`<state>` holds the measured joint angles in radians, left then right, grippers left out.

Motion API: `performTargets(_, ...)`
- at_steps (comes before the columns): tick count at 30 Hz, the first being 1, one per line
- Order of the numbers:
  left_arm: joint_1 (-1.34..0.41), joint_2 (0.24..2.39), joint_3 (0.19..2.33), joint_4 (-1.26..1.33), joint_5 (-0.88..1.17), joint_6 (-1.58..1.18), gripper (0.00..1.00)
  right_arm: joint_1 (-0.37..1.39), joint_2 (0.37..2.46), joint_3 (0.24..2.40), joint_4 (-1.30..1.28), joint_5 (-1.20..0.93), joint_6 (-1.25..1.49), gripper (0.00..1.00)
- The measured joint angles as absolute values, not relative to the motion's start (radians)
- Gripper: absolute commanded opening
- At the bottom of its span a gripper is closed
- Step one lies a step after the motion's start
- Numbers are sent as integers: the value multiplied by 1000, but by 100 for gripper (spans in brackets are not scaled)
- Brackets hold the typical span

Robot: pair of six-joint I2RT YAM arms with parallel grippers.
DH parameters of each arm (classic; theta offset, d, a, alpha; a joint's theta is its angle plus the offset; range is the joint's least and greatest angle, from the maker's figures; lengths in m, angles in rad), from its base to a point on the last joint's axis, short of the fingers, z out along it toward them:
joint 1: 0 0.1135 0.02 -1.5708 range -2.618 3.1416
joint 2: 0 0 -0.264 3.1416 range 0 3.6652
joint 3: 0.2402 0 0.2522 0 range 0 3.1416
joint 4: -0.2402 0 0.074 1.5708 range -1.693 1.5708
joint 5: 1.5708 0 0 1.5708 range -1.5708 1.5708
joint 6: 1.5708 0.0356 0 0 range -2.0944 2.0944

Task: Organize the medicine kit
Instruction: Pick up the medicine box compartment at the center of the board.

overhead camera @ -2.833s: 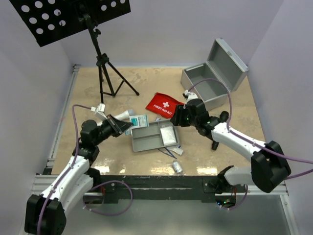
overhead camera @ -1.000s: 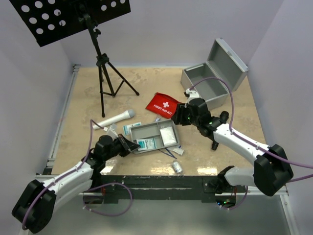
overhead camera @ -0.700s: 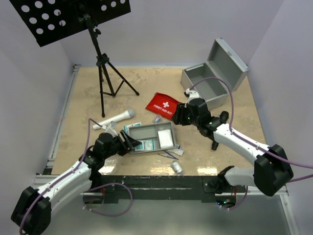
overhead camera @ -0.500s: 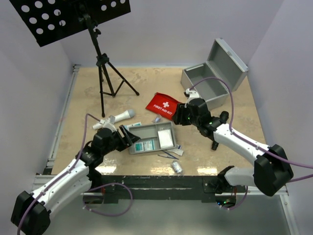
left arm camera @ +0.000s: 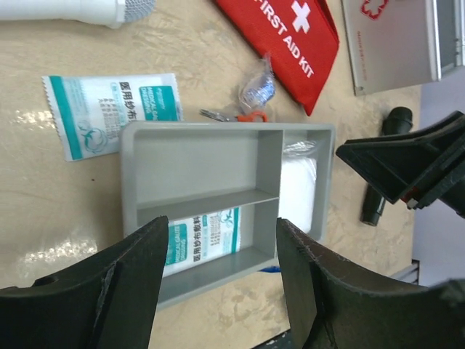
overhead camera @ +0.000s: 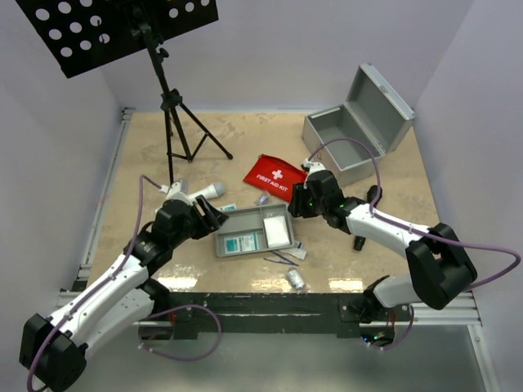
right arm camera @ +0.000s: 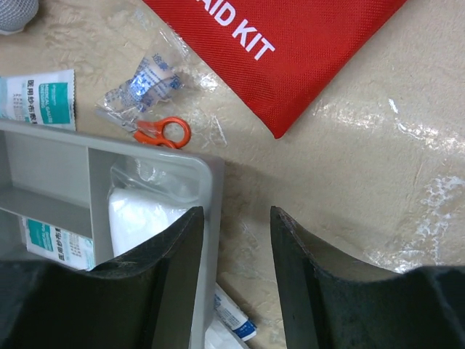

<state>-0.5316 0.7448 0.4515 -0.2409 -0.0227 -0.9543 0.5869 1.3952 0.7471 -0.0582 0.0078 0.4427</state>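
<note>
Bright, even, diffuse overhead light; shadows soft. Glare patches on table [overhead camera: 245, 147] at bottom centre of top view and right side of right wrist view. Left gripper [left arm camera: 219, 227] dark, soft-focus along lower edge.

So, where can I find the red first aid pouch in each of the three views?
Top external: the red pouch lies mid-table, just beyond the grey tray.
Left wrist: the red pouch is at the top edge, right of centre, partly cut off.
Right wrist: the red pouch fills the top, centre to right.
Shared landmark: the grey tray, close to the pouch's corner in every view.
</note>
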Motion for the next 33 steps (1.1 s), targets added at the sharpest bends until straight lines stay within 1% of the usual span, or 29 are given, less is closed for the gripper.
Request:
performTargets(6,-474,846,558,-246,-42,-911,64,589,1407,747,-43,-4,439,44)
performTargets(12,-369,917,609,-204,-30,-866,54,591,1410,747,-36,-22,438,44)
performTargets(16,-339,984,608,-210,-27,-842,46,596,1440,748,-29,-22,433,43)
performTargets(19,-339,1026,602,-210,-19,-834,44,598,1458,748,-30,-22,432,43)
performTargets(25,-339,1110,564,-212,-32,-837,43,602,1460,748,-29,-22,432,43)
performTargets(28,-339,1161,564,-211,-47,-837,46,604,1460,748,-29,-21,432,43)
performTargets(31,-339,1225,571,-207,-59,-838,52,604,1462,748,-25,-21,432,43)
performTargets(33,-339,1247,577,-206,-68,-838,52,606,1462,748,-24,-20,432,42)
